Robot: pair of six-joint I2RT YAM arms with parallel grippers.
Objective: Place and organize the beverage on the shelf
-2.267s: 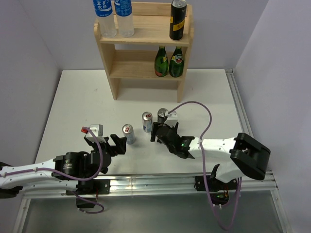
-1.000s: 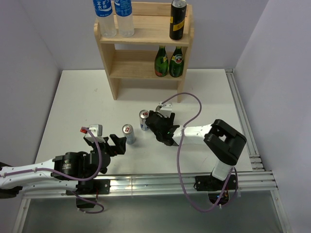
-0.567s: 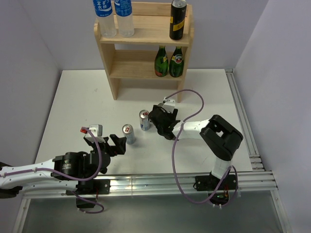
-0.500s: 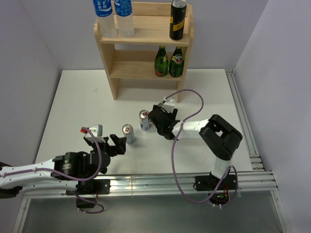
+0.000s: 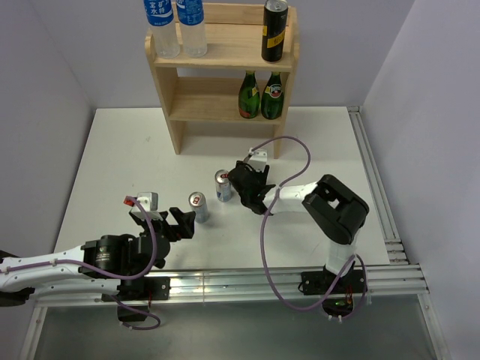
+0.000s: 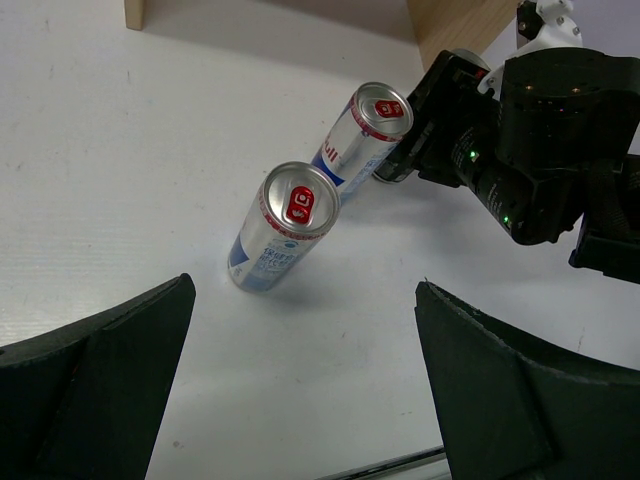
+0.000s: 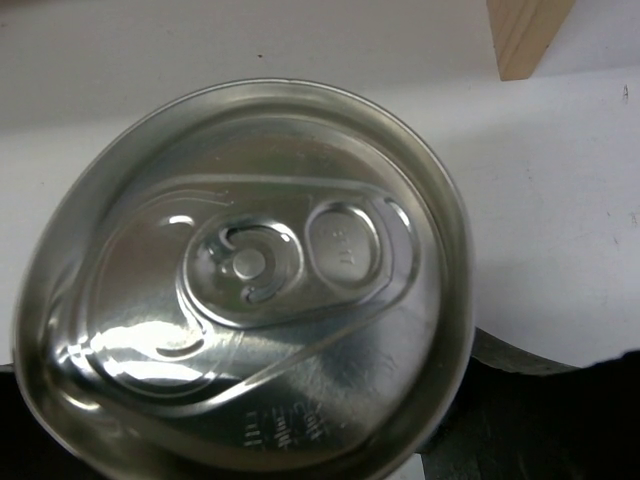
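Observation:
Two slim silver cans stand on the table, one [image 5: 197,206] just ahead of my left gripper [image 5: 180,222] and one [image 5: 223,185] beside my right gripper [image 5: 244,185]. In the left wrist view they show as the near can [image 6: 288,228] and the far can [image 6: 366,135], with my left gripper [image 6: 305,300] open and empty. My right gripper is shut on a black-and-gold can whose silver top [image 7: 245,270] fills the right wrist view. The shelf [image 5: 232,54] holds two water bottles [image 5: 177,28] and another black-and-gold can [image 5: 274,31] on top.
Two green glass bottles [image 5: 261,96] stand on the shelf's middle tier at the right. A shelf foot [image 7: 520,35] is close behind the held can. The right arm's purple cable [image 5: 289,150] loops over the table. A metal rail [image 5: 247,279] runs along the near edge.
My right gripper has moved toward the shelf and now covers the black-and-gold can that stood free before. The right arm has folded in. The left arm and near silver can are unchanged.

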